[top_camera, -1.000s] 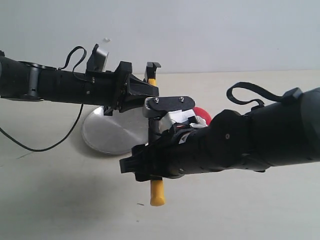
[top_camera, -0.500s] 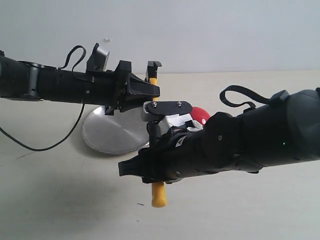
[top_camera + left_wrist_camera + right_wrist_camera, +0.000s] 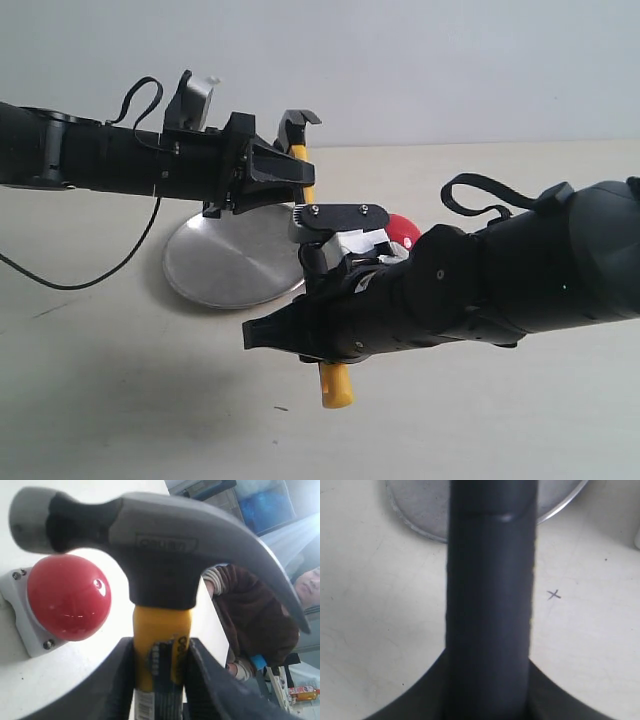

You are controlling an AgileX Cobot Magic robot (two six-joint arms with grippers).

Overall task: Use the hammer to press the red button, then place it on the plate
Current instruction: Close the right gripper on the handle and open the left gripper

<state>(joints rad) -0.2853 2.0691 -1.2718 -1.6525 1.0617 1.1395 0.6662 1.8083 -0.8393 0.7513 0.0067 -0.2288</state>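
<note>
No word reads clearly: the hammer carries a boxed stamped mark on its head, blurred black lettering and a barcode label on its yellow handle, and the desk bears a small pen-drawn x.

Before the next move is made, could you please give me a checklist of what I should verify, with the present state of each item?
1. Left gripper shut on the hammer just below its head: ok.
2. Right gripper shut on the black handle: ok.
3. Hammer face over the red button: not ok, the head is held high and aside.
4. Red button already pressed: cannot tell.
5. Plate bare where it shows: ok.
</note>
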